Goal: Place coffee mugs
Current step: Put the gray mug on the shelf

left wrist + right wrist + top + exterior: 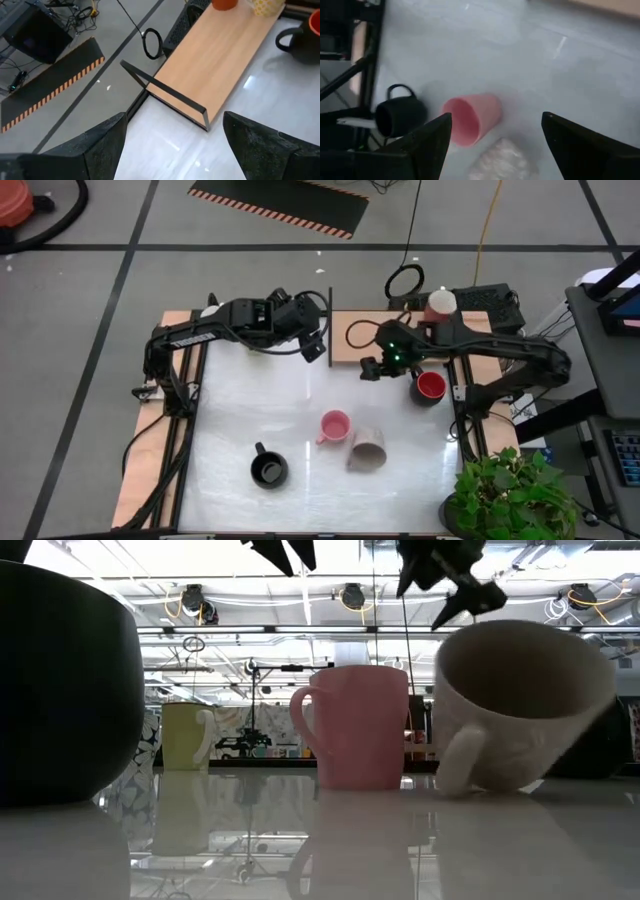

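The pink mug stands upright mid-table, a tipped white mug just beside it and a black mug nearby. The right gripper hovers well behind the pink mug, fingers spread, holding nothing. The left gripper waits farther back, wide open, empty.

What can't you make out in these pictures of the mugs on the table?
- Black mug: low view, cut off by the picture's left edge; handle unseen.
- Tipped white mug: right wrist view, blurred and cut by the bottom edge.
- Red-lined mug: high view, partly under the right arm.
- Mugs on the shelf: left wrist view, cut off by the top edge.
- Yellow mug: low view, small and far off.
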`<state>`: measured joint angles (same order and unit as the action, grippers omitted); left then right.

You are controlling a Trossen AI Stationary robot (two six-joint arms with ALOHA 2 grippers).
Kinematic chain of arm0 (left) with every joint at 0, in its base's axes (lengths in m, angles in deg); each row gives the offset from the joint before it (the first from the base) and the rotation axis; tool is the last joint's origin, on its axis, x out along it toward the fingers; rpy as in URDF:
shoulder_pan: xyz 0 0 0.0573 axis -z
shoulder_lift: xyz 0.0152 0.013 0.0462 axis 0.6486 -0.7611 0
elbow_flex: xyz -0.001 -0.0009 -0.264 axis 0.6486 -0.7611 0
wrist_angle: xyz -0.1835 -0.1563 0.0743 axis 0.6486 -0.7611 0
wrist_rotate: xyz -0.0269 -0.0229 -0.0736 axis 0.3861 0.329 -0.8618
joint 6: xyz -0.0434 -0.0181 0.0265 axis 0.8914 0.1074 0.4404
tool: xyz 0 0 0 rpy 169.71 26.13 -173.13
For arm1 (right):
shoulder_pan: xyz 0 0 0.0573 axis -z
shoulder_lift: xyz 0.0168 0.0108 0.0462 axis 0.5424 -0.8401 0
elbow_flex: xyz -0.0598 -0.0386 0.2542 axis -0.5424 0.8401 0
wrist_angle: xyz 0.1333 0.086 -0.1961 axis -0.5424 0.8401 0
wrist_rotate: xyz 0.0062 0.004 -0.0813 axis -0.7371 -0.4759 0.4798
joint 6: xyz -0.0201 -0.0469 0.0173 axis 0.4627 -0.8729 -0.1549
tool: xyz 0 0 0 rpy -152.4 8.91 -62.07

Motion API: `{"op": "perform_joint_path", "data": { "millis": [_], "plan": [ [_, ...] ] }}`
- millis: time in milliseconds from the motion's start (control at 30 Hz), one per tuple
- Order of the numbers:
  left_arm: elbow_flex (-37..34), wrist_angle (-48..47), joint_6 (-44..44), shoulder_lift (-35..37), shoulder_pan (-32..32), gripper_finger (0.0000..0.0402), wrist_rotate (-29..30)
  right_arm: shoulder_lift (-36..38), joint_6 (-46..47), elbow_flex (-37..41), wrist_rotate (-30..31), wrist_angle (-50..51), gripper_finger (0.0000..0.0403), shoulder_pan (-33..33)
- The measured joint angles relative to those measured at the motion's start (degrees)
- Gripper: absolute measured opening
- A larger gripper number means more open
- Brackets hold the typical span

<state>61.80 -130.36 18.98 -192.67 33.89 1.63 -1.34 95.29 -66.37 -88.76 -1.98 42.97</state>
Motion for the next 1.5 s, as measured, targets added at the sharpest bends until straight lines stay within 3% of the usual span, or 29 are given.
{"op": "perform_joint_path", "data": {
  "millis": [333,733,1000,1167,1500],
  "plan": [
    [0.0,-1.9,-8.2,0.0,0.2,0.0333,-3.4,3.0,-1.7,0.0,-0.2,-7.5,0.0299,-9.8],
    [0.0,-2.4,-10.9,0.0,0.2,0.0333,-7.9,-0.1,0.3,0.0,1.3,-6.6,0.0299,-23.8],
    [0.0,-2.2,-12.7,0.0,-0.2,0.0333,-8.0,-2.1,3.4,0.0,1.4,-6.4,0.0299,-28.4],
    [0.0,-0.8,-8.9,0.0,-0.2,0.0333,-8.0,-2.0,1.4,0.0,1.3,-5.9,0.0299,-30.4],
    [0.0,0.2,4.1,0.0,1.4,0.0333,-7.9,-2.1,-11.9,0.0,4.6,-2.8,0.0299,-32.0]
  ]
}}
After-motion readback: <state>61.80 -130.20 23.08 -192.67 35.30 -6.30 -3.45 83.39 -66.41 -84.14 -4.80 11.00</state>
